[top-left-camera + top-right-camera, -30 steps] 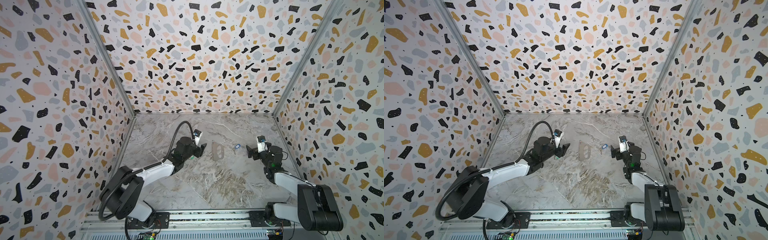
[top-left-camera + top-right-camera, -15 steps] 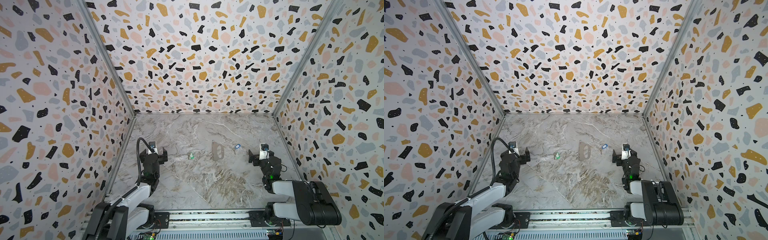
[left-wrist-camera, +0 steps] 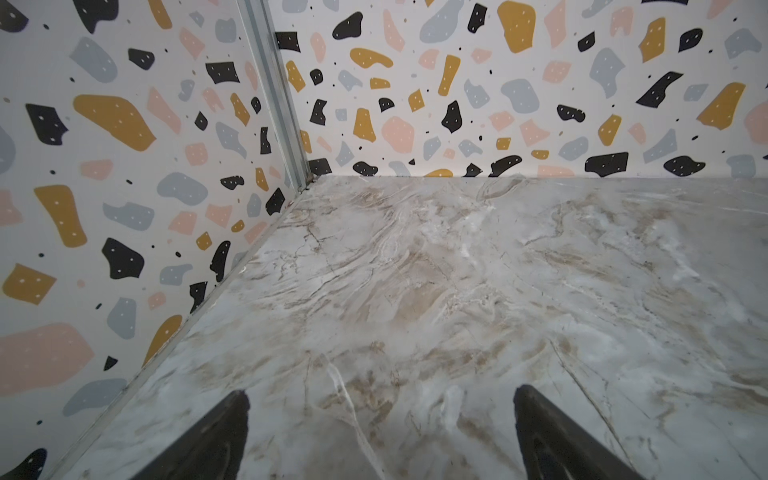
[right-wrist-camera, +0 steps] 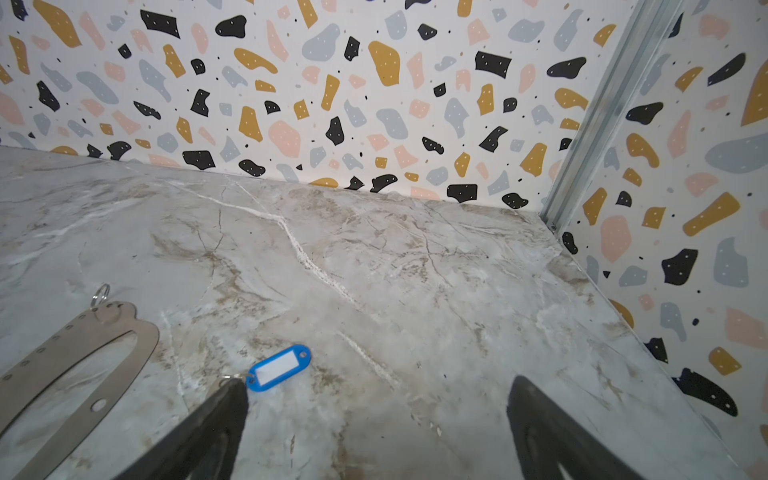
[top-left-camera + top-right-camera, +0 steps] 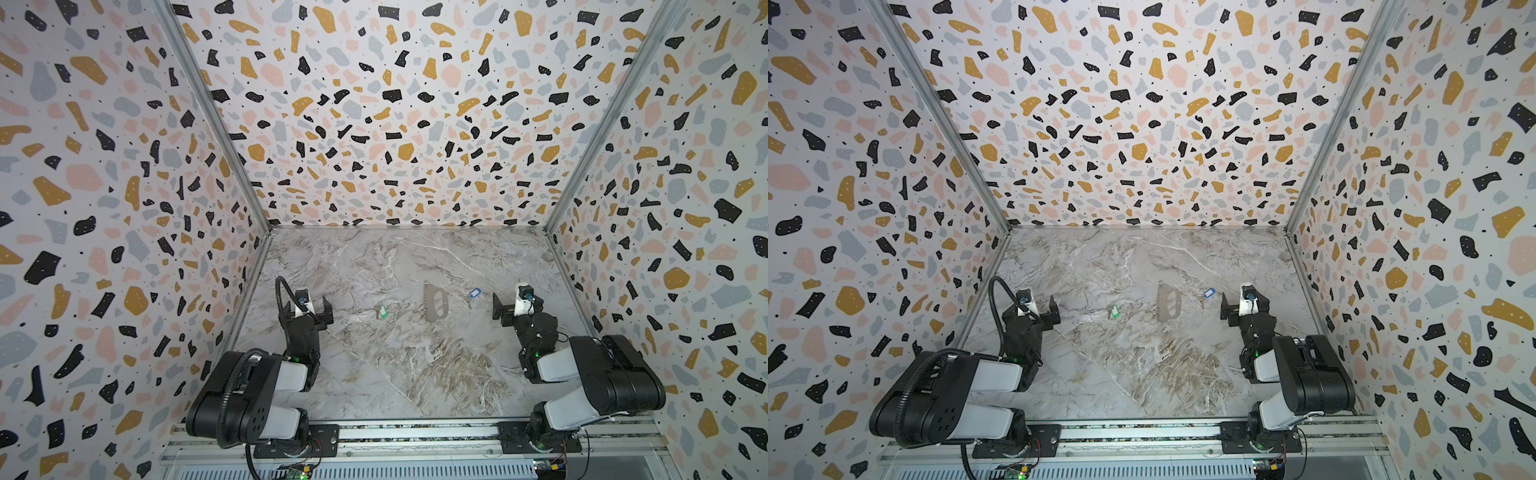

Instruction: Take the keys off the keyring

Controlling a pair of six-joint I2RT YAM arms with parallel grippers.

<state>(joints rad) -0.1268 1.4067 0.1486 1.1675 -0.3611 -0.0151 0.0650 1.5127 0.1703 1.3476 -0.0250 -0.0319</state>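
The keyring [image 5: 435, 302] [image 5: 1169, 302], a flat grey-beige tab with an oval cut-out, lies on the marble table near the middle. The small wire ring [image 4: 101, 291] at its far end shows nothing hanging from it. The green-tagged key [image 5: 382, 311] [image 5: 1114, 311] lies alone to the left of it. The blue-tagged key [image 5: 474, 293] [image 4: 278, 368] lies apart on its right. My left gripper [image 5: 308, 313] [image 3: 380, 395] stands open by the left wall, over bare table. My right gripper [image 5: 517, 307] [image 4: 376, 384] is open just right of the blue tag and holds nothing.
Terrazzo-patterned walls [image 5: 124, 249] close in the table on the left, back and right. A metal rail [image 5: 415, 434] with both arm bases runs along the front edge. Both arms are folded back near their bases.
My left arm has pulled back from the middle to the left wall and its jaws have opened; the green-tagged key stays on the table. My right arm has drawn back slightly.
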